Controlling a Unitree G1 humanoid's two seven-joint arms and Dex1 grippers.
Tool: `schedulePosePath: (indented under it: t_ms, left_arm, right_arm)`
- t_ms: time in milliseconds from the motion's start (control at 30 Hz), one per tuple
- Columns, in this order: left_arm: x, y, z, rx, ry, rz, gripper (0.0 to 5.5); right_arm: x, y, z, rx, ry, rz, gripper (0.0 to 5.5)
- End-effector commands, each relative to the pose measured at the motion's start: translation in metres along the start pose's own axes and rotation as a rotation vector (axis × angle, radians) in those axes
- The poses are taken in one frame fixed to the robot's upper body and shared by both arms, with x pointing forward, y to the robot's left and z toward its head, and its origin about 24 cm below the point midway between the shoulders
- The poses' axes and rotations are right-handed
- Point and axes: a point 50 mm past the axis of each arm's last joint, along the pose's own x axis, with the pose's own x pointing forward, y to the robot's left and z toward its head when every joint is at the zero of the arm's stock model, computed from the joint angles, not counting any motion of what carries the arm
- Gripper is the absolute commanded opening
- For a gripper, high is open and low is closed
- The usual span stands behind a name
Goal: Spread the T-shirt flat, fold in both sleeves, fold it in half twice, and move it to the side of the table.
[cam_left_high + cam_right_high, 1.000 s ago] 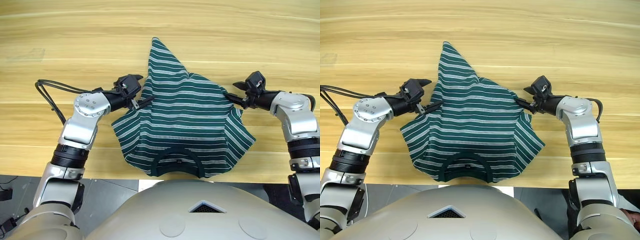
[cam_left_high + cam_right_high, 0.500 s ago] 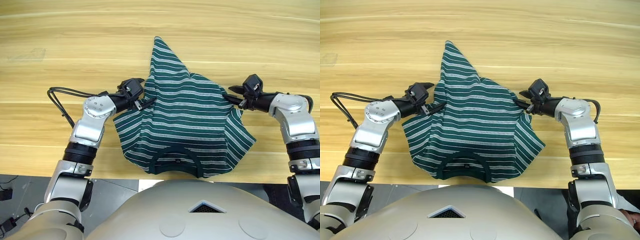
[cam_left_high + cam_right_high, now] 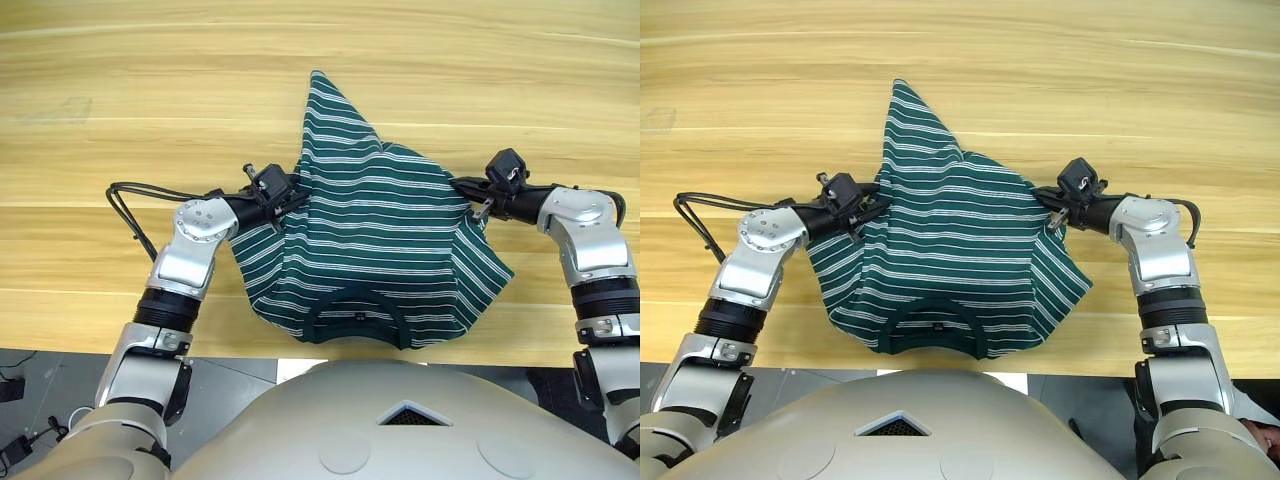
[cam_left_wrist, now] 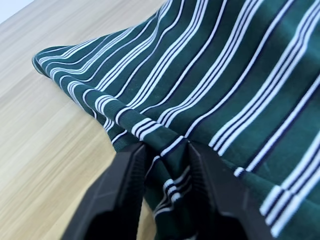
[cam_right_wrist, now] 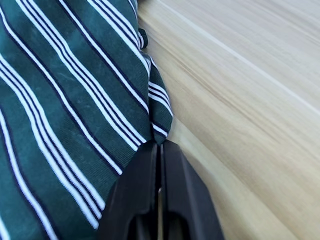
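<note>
- silver-grey left arm [image 3: 190, 260], ribbed black ring at the joint, round cap dotted with small screws
- black cable [image 3: 125, 205] looped at left of frame
- right arm [image 3: 590, 240] matching silver; right tool [image 5: 159, 150] matte black

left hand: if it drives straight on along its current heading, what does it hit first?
The T-shirt: a fold sits between the fingers of the left hand, and striped cloth fills the line ahead. Beyond it the right hand looks roughly in line, depth unclear.

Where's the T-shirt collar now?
Eye views: the dark green striped T-shirt's collar lies at the wooden table's near edge, between left hand and right hand.
</note>
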Motion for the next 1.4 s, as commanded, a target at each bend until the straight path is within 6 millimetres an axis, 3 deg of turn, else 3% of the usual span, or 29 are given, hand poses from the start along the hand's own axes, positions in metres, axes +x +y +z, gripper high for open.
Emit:
schedulePosePath:
  t_ms: [33, 100, 400, 567, 700, 833, 967, 1100, 1200, 1400]
  left_arm:
    - [-0.001, -0.006, -0.018, -0.012, 0.082, -0.017, 0.71]
    - [-0.002, -0.008, -0.021, -0.013, 0.087, -0.020, 0.36]
    - [-0.002, -0.013, -0.023, -0.029, 0.069, -0.024, 0.36]
    - [-0.005, -0.011, -0.019, -0.050, 0.036, 0.002, 0.36]
    - [-0.018, -0.004, 0.000, -0.101, -0.093, 0.049, 0.36]
    - [-0.035, 0.003, 0.012, -0.329, -0.259, 0.084, 0.36]
    - [-0.049, -0.019, 0.022, -0.410, -0.362, -0.049, 0.36]
    - [-0.055, -0.036, 0.022, -0.406, -0.355, -0.116, 0.36]
    - [-0.067, -0.041, 0.026, -0.367, -0.355, -0.131, 0.36]
    - [-0.117, -0.040, 0.035, -0.286, -0.373, -0.132, 0.36]
  right_arm:
    - [0.000, 0.004, -0.014, 0.022, 0.062, -0.002, 0.00]
    - [0.001, 0.005, -0.015, 0.023, 0.056, 0.002, 0.00]
    - [0.004, 0.010, -0.018, 0.023, 0.046, 0.033, 0.00]
    - [0.005, 0.010, -0.010, 0.016, -0.008, 0.062, 0.00]
    - [0.000, 0.008, 0.016, 0.106, -0.235, 0.116, 0.00]
    - [-0.007, 0.013, 0.025, 0.203, -0.374, 0.203, 0.00]
    - [-0.008, 0.021, 0.020, 0.255, -0.383, 0.255, 0.00]
    - [-0.010, 0.027, 0.014, 0.266, -0.373, 0.298, 0.00]
    - [-0.024, 0.032, 0.015, 0.276, -0.387, 0.397, 0.00]
    - [-0.065, 0.036, 0.009, 0.383, -0.459, 0.563, 0.00]
